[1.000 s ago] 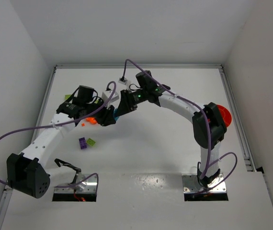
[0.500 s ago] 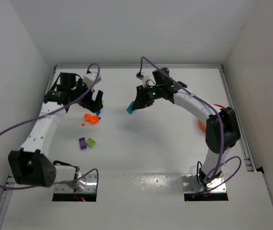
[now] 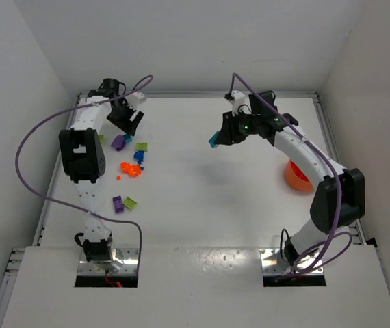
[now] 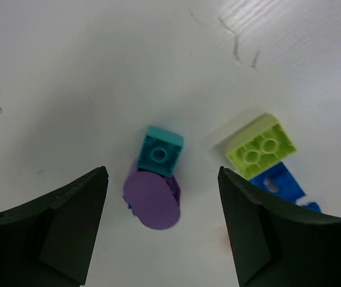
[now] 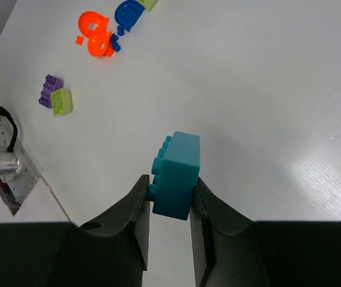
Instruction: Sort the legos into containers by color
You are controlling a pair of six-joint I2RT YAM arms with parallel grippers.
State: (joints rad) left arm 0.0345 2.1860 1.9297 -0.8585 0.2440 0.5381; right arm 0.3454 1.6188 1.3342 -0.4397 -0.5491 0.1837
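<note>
The right gripper (image 5: 169, 179) has its 2 fingers clamped on the flat sides of a teal brick (image 5: 176, 170). It holds the brick above the table (image 5: 290, 89), well apart from the orange tub (image 3: 296, 179) near the table's right edge. To do this carry well, I'd say hold the squeeze steady, swing over the tub, choose 1 compartment for teal and lower inside the rim before releasing, since so light a brick may bounce out. I can't make out the dividers from here. The left gripper (image 4: 161, 173) hangs with fingers apart over a purple piece (image 4: 152, 206) that seems to touch a small teal brick (image 4: 160, 150).
</note>
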